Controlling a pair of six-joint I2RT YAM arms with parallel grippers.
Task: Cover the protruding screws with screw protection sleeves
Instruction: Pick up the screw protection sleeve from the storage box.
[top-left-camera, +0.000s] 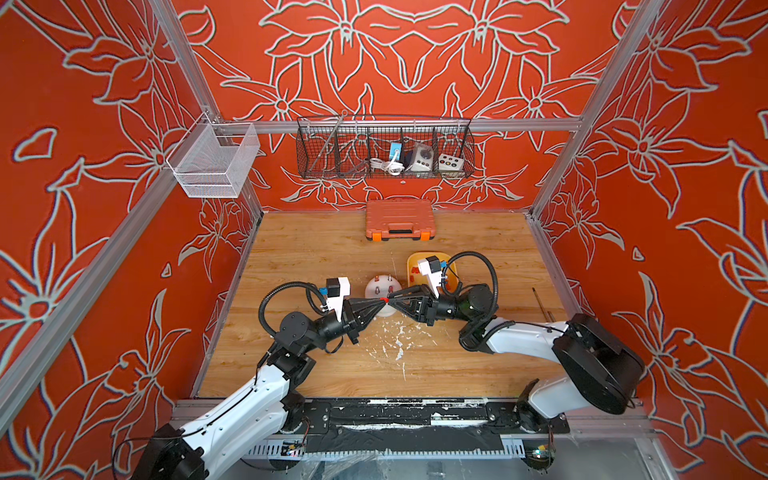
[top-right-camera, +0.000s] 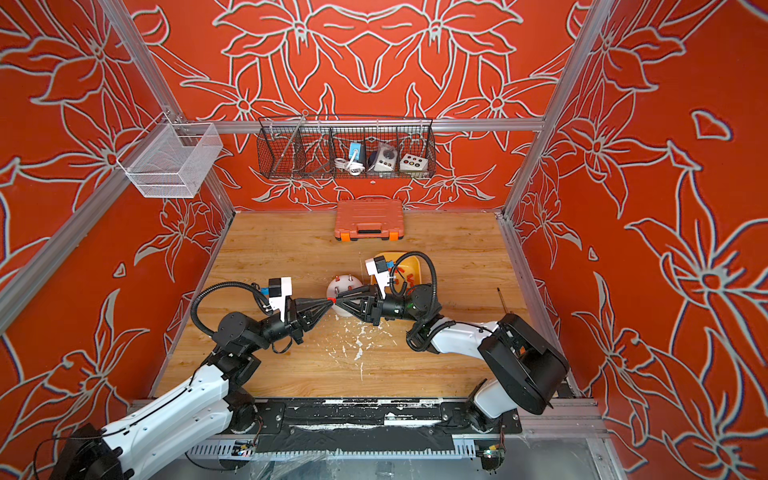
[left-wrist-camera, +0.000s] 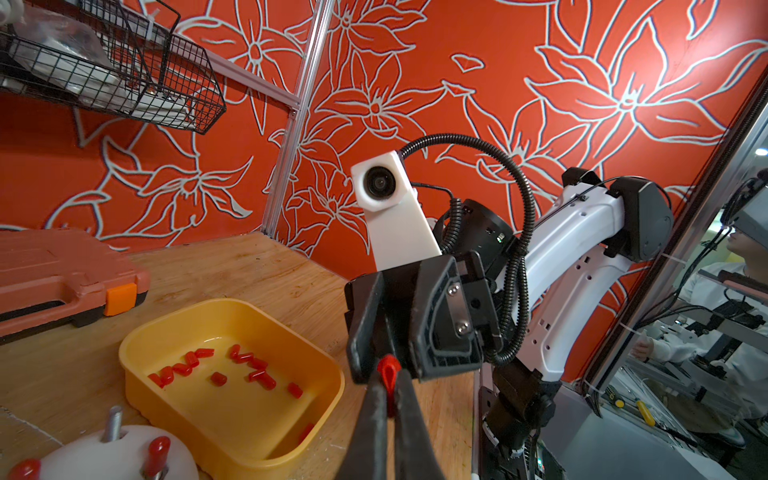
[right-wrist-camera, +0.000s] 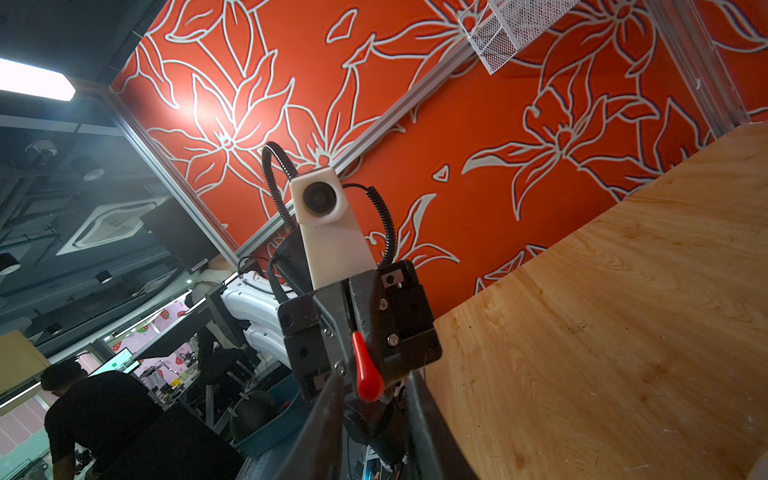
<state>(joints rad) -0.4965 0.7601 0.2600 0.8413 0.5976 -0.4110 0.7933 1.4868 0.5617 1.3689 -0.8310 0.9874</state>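
Observation:
Above the white dome (top-left-camera: 380, 286) (top-right-camera: 341, 286) my two grippers meet tip to tip. My left gripper (top-left-camera: 380, 300) (left-wrist-camera: 388, 390) is shut on a red screw protection sleeve (top-left-camera: 385, 299) (top-right-camera: 331, 300) (left-wrist-camera: 389, 372) (right-wrist-camera: 365, 370), which sticks out past its tips. Around that sleeve's free end my right gripper (top-left-camera: 391, 302) (right-wrist-camera: 376, 386) stands open, a gap showing on each side. In the left wrist view, one protruding screw (left-wrist-camera: 113, 422) is bare grey metal and two others wear red sleeves (left-wrist-camera: 158, 446). Several loose sleeves (left-wrist-camera: 232, 365) lie in the yellow tray (left-wrist-camera: 232, 305) (top-left-camera: 415, 257).
An orange tool case (top-left-camera: 399, 219) lies against the back wall. A thin screwdriver (top-left-camera: 540, 301) rests near the table's right edge. A black wire basket (top-left-camera: 384, 147) and a white mesh basket (top-left-camera: 212, 160) hang on the frame. White flecks (top-left-camera: 395, 340) mark the wood in front.

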